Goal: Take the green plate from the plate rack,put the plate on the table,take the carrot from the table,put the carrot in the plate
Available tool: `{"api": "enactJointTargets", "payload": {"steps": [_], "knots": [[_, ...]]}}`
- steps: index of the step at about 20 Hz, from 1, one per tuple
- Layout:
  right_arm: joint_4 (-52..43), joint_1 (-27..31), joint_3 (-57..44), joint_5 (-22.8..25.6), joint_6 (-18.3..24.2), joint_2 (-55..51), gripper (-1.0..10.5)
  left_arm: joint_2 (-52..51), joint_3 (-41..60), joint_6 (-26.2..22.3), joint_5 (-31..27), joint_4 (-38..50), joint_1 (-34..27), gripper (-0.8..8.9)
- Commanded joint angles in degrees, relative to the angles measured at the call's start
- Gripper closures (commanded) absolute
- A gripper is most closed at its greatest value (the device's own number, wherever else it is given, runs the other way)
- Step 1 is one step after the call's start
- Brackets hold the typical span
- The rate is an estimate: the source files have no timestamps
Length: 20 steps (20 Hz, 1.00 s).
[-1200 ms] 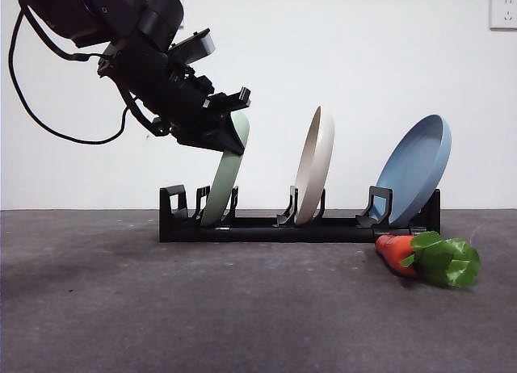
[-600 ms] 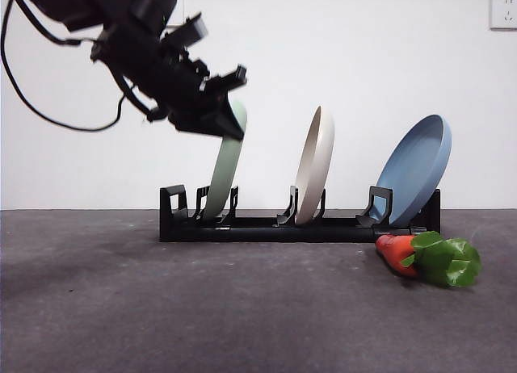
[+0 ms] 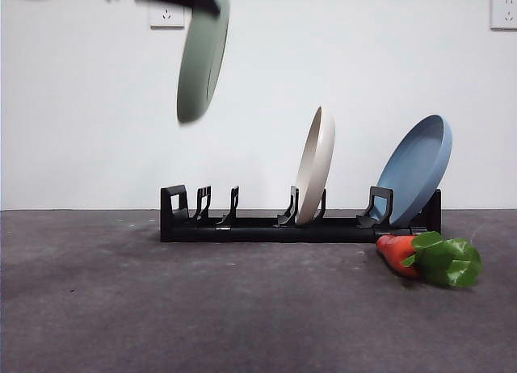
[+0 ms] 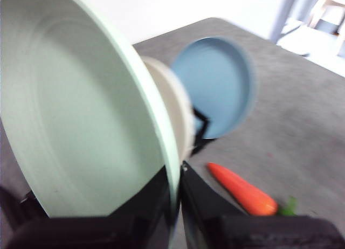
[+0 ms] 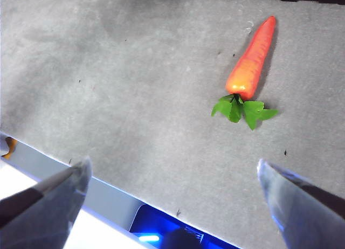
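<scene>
A white wall with two sockets backs the dark grey table, on which the plate rack stands. The cream plate and blue plate sit in their slots; the slots at the rack's other end are empty.

The step in hand appears to be the lift-out. The green plate hangs edge-on, high above the rack and clear of its prongs, with its upper rim inside the left gripper. The wrist view shows both jaws pressed together on that rim, one each side, the plate's hollow face rising from between them.

To complete this step well, keep the clamp firm, carry the plate away from the rack, tilt it flat and lower it onto bare table before releasing. A rim pinch may let the plate swing, so move smoothly.

The right gripper waits with jaws wide apart, holding nothing. The carrot lies on the table well ahead of them, leaves towards the jaws.
</scene>
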State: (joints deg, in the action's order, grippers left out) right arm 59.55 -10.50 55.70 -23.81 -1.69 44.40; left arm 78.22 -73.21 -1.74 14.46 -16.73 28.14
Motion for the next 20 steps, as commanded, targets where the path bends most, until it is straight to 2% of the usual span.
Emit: {"api": "enactJointTargets", "payload": {"steps": [1,5,7,12,20], "knots": [[-0.3,-0.1,0.1,0.1,-0.1,0.0,2.6,-5.4,-0.5,-6.2,-4.8,-7.0,4.9,8.19],[-0.3,-0.1,0.1,0.1,-0.3,0.0,2.6,-6.8,-0.4,-14.0,-22.6,-21.0,17.8,8.19],[-0.3,-0.1,0.1,0.1,-0.4,0.0,2.6,-4.3,-0.2,-15.3,-28.9,-25.2,23.5,8.19],[-0.3,-0.1,0.1,-0.2,-0.3,0.0,2.6,6.0,-0.2,-15.5,-33.2,-26.2,31.2,8.19],[-0.3,-0.1,0.1,-0.2,-0.2,0.0,2.6,23.3,-0.2,-16.5,-33.8,-24.3,31.9,8.19]]}}
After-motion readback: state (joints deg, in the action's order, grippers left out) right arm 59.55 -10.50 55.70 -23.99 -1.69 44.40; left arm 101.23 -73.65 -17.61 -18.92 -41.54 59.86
